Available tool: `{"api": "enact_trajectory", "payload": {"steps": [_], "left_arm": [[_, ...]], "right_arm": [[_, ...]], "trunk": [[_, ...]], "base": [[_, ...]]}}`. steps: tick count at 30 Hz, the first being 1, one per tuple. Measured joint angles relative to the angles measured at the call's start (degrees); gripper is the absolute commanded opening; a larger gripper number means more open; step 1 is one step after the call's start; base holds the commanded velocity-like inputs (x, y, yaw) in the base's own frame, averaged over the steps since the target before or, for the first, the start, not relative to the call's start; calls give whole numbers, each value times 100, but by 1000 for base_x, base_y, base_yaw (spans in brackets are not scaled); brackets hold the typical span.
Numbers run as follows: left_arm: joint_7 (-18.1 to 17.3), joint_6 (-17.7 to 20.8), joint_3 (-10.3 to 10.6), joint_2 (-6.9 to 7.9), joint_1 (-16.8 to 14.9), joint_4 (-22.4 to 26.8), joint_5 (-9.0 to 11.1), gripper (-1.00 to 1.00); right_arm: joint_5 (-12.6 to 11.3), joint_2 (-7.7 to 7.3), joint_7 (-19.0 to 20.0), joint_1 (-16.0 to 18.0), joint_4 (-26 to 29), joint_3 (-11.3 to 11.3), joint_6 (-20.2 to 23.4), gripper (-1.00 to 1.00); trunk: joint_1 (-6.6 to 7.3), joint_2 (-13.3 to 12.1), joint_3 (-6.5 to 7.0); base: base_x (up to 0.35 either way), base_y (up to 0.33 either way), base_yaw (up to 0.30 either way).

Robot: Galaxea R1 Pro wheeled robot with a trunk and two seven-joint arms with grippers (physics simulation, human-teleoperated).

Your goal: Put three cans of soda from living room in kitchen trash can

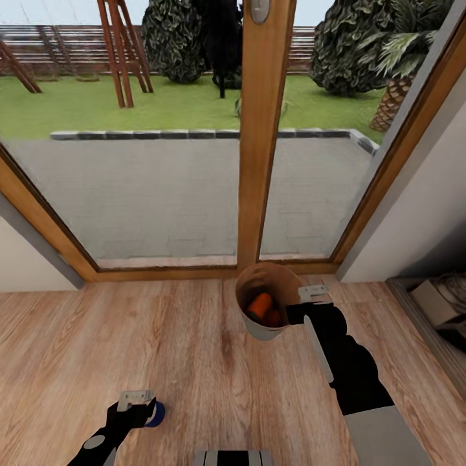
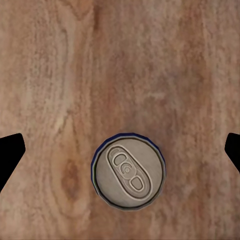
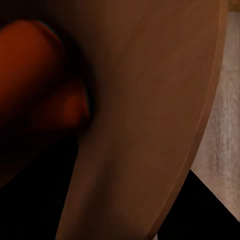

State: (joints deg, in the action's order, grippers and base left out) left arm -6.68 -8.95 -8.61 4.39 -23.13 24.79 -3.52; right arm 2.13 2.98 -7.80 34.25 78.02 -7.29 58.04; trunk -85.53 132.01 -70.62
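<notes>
A home, at the garden doors of a living space.
Light wood plank floor (image 1: 194, 336) runs up to wood-framed glass doors (image 1: 262, 129); beyond them lie a paved patio (image 1: 162, 194), a lawn (image 1: 175, 107), shrubs and a wooden fence (image 1: 71, 45).

Left tool (image 1: 139, 404) low, fingers spread wide; right tool (image 1: 309, 304) raised, clamped.

Ahead of you, the wood-framed glass doors (image 1: 262, 129) stand at the far edge of the light wood plank floor (image 1: 194, 336). The round tapered trash can (image 1: 279, 331) hangs above the floor to your right, before the doors; two orange soda cans (image 1: 261, 305) lie inside it. The blue soda can (image 2: 128, 170) stands upright on the planks near your left, well apart from the trash can.
</notes>
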Motion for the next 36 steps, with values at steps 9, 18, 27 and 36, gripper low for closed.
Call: {"api": "enact_trajectory", "payload": {"steps": [9,18,27,36], "left_arm": [[-3,1,5,0,-2,0,-2,100],[-8,1,4,-2,1,0,-4,100],[-9,0,7,-7,-2,0,-6,100],[-9,-1,6,-9,1,0,-6,100]], "right_arm": [[5,0,-1,-1,-1,0,-2,-100],[8,0,-1,-1,-1,-8,-1,-100],[-1,0,-1,-1,-2,-8,-4,-100],[-3,0,-1,-1,-1,-11,-4,-100]], "trunk": [[-87,159,-76],[-285,520,-238],[-329,600,-274],[-527,961,-435]], "base": [[0,0,0],[0,0,0],[0,0,0],[0,0,0]]}}
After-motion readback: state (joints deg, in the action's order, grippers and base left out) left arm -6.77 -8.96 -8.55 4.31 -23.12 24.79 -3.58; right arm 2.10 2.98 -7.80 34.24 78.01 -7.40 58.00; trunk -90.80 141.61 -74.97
